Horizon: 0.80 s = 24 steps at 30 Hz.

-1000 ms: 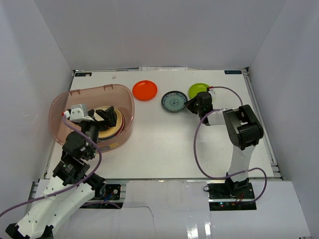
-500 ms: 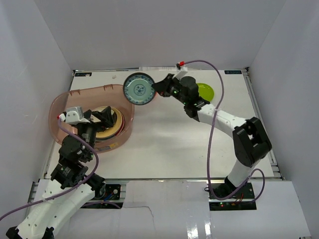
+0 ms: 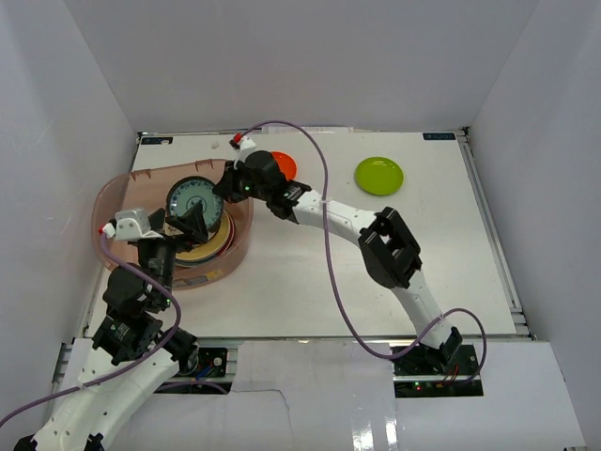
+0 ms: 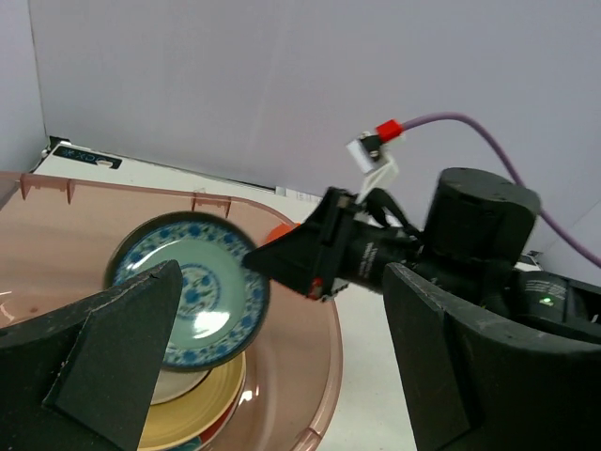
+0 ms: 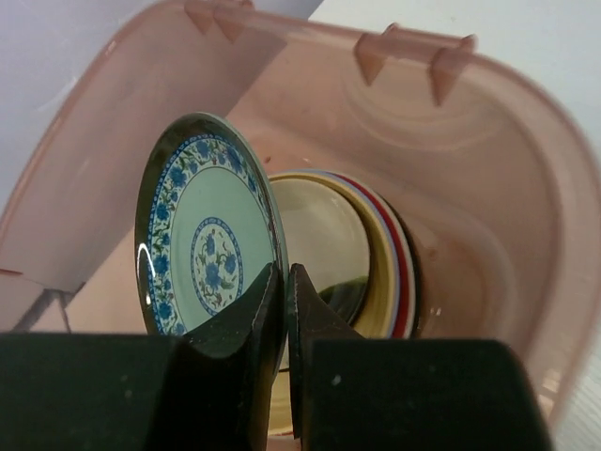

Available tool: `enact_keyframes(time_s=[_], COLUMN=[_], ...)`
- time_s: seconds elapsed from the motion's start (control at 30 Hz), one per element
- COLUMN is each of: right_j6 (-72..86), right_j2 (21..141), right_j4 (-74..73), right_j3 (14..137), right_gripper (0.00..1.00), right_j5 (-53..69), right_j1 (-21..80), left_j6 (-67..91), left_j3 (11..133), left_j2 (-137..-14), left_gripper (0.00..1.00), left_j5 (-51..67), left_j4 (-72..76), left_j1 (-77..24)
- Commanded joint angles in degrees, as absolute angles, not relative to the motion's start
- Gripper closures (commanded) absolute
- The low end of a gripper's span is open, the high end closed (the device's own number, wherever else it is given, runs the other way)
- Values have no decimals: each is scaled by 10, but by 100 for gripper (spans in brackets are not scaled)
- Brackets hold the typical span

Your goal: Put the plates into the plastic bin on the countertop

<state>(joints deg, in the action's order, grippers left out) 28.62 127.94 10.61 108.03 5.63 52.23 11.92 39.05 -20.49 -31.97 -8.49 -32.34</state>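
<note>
My right gripper [image 3: 223, 184] [image 5: 285, 274] is shut on the rim of a blue-patterned plate [image 3: 195, 199] [image 5: 211, 240] [image 4: 192, 287]. It holds the plate tilted inside the pinkish plastic bin [image 3: 113, 202] [image 5: 488, 188] [image 4: 329, 376], just above a stack of plates [image 3: 211, 246] [image 5: 380, 258] [image 4: 183, 418]. My left gripper [image 3: 178, 230] hangs open over the bin's near side, its fingers [image 4: 122, 357] wide apart with nothing between them. On the countertop [image 3: 310, 272], an orange plate [image 3: 285, 163] lies partly behind the right arm, and a lime green plate [image 3: 378, 175] lies at the back right.
White walls enclose the table on three sides. The right arm [image 3: 338, 216] stretches diagonally across the middle, its purple cable [image 3: 324, 188] looping above it. The left arm [image 3: 136, 301] leans over the bin's near rim.
The right arm lifted the blue-patterned plate from the back middle of the table and carried it left into the bin. The left gripper stayed open and drew back slightly.
</note>
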Motion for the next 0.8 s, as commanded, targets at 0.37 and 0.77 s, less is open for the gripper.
enact_keyframes(time_s=[0.37,0.77], right_j6=[237,235], right_j2=[1362,1170], right_j4=[48,158], right_j3=[1245,985], right_gripper=[62,67], right_j5=[10,-38], right_j1=[578,499], left_j6=[116,120], left_j3=[388,388], left_j2=[-200,-207], left_gripper=[2,2], left_j5=[-320,-309], left_j4=[-76,-76], left_j1=[-316,-316])
